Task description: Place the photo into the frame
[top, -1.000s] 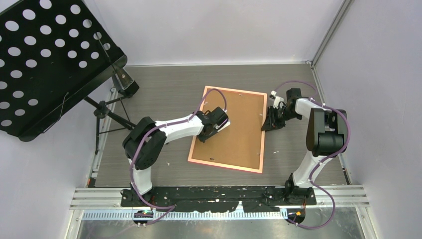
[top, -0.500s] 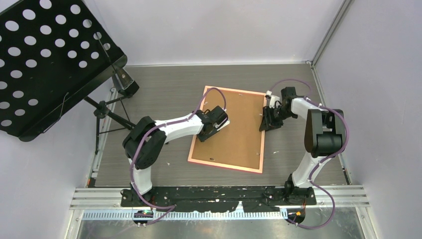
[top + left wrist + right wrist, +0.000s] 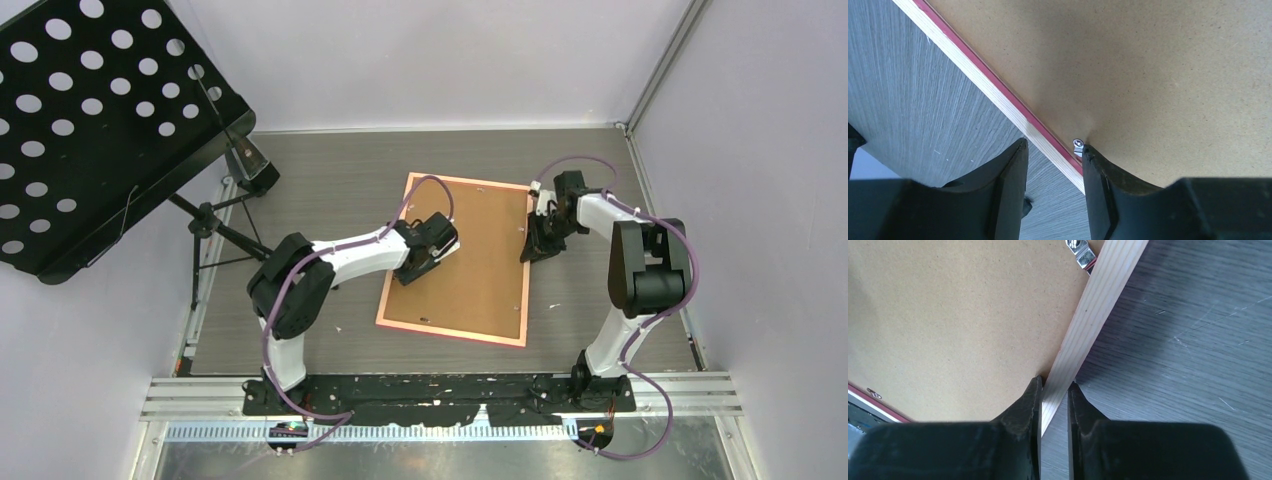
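The frame (image 3: 470,290) lies face down on the table (image 3: 330,190), brown back up. In the overhead view its long axis runs nearly 12 to 6, the far end leaning a little toward 1. We see no photo in any view, and we cannot tell whether it sits under the back.

From the frame's centre the left tool (image 3: 430,252) stands at 9 o'clock on the left rail, and the right tool (image 3: 534,243) at about 3 o'clock on the right rail. The right tool is pressed together on that pale wooden rail, one finger (image 3: 1028,410) on the board side and the other on the table side. The left tool's fingers are spread astride the opposite rail, one just beside a small metal clip (image 3: 1078,144); we cannot tell whether they bear on the rail.

We judge the coming move turns on this: both tools sit on the long sides, opposite each other, so the frame can be lifted or turned about its long axis, and neither arm is nearer. The black music stand (image 3: 100,120) stands well apart at 10 o'clock.
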Controlling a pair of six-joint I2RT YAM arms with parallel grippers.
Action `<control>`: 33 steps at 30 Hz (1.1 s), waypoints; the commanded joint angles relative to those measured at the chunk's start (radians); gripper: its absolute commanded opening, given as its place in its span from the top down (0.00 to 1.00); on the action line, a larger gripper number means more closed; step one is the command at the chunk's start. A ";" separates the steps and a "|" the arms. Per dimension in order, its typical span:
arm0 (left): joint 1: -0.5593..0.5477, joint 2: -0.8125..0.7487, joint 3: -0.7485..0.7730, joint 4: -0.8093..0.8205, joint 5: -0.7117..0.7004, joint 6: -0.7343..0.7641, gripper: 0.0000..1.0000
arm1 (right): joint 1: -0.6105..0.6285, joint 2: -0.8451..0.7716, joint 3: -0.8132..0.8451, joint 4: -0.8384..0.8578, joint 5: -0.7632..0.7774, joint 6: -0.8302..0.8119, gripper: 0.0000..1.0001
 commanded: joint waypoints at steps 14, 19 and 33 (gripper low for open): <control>0.048 0.041 0.029 -0.083 0.130 -0.012 0.52 | 0.024 0.005 0.058 0.004 0.170 -0.143 0.95; 0.062 0.027 0.010 -0.093 0.183 -0.017 0.48 | 0.025 0.017 0.068 0.004 0.169 -0.141 0.95; 0.111 0.032 0.017 -0.140 0.342 -0.029 0.50 | 0.025 0.014 0.063 0.008 0.167 -0.138 0.95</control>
